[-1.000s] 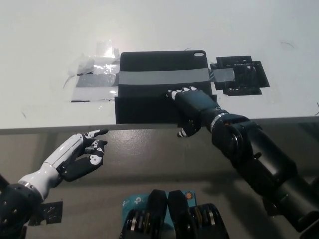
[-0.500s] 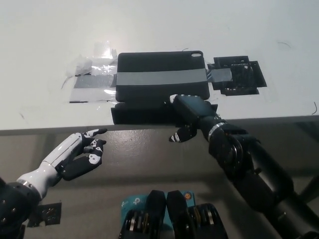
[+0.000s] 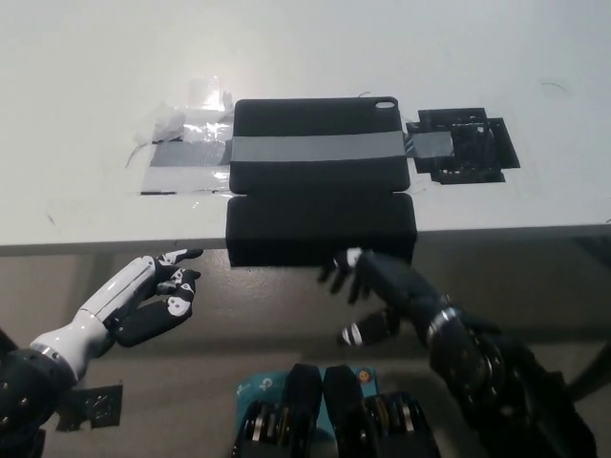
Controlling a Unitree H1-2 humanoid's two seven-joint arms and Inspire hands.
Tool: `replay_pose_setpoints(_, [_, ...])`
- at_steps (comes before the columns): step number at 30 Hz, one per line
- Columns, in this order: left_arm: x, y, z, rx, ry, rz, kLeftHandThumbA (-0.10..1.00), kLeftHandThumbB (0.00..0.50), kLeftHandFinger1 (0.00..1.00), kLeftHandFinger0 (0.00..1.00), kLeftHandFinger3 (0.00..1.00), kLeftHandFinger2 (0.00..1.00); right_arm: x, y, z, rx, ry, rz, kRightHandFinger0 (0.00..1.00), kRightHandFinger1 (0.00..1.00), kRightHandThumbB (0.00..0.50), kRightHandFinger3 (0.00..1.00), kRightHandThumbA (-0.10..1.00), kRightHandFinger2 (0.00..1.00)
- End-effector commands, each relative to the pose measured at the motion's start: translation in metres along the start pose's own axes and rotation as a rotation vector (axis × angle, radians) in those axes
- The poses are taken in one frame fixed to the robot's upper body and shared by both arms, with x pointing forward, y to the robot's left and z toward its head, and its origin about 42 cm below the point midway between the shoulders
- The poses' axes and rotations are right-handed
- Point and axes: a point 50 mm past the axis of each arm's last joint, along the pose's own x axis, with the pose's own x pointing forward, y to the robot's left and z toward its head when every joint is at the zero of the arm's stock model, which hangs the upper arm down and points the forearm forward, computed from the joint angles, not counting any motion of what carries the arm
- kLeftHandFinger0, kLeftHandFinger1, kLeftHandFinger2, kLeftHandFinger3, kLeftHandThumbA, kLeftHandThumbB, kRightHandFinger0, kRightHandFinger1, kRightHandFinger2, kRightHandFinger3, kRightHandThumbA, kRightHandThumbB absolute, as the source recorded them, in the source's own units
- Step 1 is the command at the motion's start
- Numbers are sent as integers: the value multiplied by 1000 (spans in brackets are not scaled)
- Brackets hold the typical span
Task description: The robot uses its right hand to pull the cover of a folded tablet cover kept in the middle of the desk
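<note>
A black tablet cover (image 3: 320, 157) lies in the middle of the white desk (image 3: 86, 76), held down by a grey tape band across it. Its front flap (image 3: 321, 227) lies unfolded toward me and hangs a little over the desk's front edge. My black right hand (image 3: 374, 289) is below and just in front of that flap, off the desk, open with fingers spread and holding nothing. My white left hand (image 3: 153, 294) rests below the desk edge at the lower left, fingers loosely curled around nothing.
Clear and grey tape (image 3: 186, 153) sticks to the desk left of the cover. A patch of black tape (image 3: 463, 145) lies to its right. The desk's front edge (image 3: 115, 246) runs across the picture's middle.
The right hand has drawn back from the cover's top to below the desk edge, and the flap has come out flat toward me over the edge. The left hand stayed put.
</note>
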Motion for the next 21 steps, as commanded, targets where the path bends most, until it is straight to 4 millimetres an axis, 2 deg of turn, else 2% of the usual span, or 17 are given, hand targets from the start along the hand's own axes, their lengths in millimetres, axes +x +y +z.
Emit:
replay_pose_setpoints(1, [1,17,16,37,-33,16,1000,68,875,827,1000,1000,-17,-19,2,19,-45,-60,465,569,386,676,1000,620])
replay_pose_setpoints(2, [1,17,17,34,-38,20,1000,62,865,820,1000,994,-22,-19,2,31,-46,-63,517,617,382,723,1000,665])
replay_pose_setpoints(3, [1,16,18,34,-41,18,1000,39,865,818,1000,995,-26,-20,1,49,-55,-75,415,520,356,692,1000,606])
replay_pose_setpoints(6, [0,14,17,29,-41,17,1000,27,878,833,1000,1000,-40,-22,-1,101,-52,-95,361,463,328,679,1000,574])
replay_pose_setpoints(7, [1,13,15,26,-34,15,1000,32,880,835,1000,1000,-44,-24,-1,109,-49,-98,434,549,285,742,1000,661])
replay_pose_setpoints(9, [1,14,14,30,-30,15,1000,41,879,832,1000,1000,-47,-25,0,114,-43,-100,494,604,267,803,1000,720])
replay_pose_setpoints(10, [2,13,13,37,-22,13,1000,52,875,826,1000,1000,-51,-27,-1,134,-44,-106,490,595,244,812,1000,723])
replay_pose_setpoints(11, [2,13,12,39,-18,10,1000,57,876,827,1000,1000,-53,-29,-1,136,-56,-118,450,559,228,795,1000,699])
replay_pose_setpoints(12, [2,13,11,40,-15,9,1000,55,876,826,1000,1000,-55,-31,-1,150,-76,-131,307,432,210,764,1000,596])
replay_pose_setpoints(14, [2,13,11,40,-13,9,1000,56,876,823,1000,1000,-59,-35,-2,167,-95,-137,312,431,206,790,1000,596])
replay_pose_setpoints(16, [0,13,7,34,-3,10,1000,71,869,814,1000,1000,-65,-47,-4,188,-130,-111,387,484,175,832,1000,624])
replay_pose_setpoints(17, [0,13,7,29,-2,10,1000,81,865,810,1000,998,-68,-52,-5,193,-144,-105,495,585,163,865,990,719])
replay_pose_setpoints(18, [0,12,5,18,1,11,1000,82,862,807,1000,996,-70,-56,-7,196,-154,-102,532,614,160,875,977,748])
replay_pose_setpoints(19, [1,12,4,16,4,11,1000,102,857,802,1000,993,-75,-64,-8,221,-174,-121,677,732,157,944,901,865])
replay_pose_setpoints(20, [1,11,4,21,3,13,1000,103,855,801,1000,992,-79,-72,-10,243,-182,-146,681,723,154,979,889,861])
replay_pose_setpoints(21, [1,11,4,20,4,13,1000,98,854,802,1000,990,-82,-78,-13,268,-187,-165,642,684,165,1000,923,845])
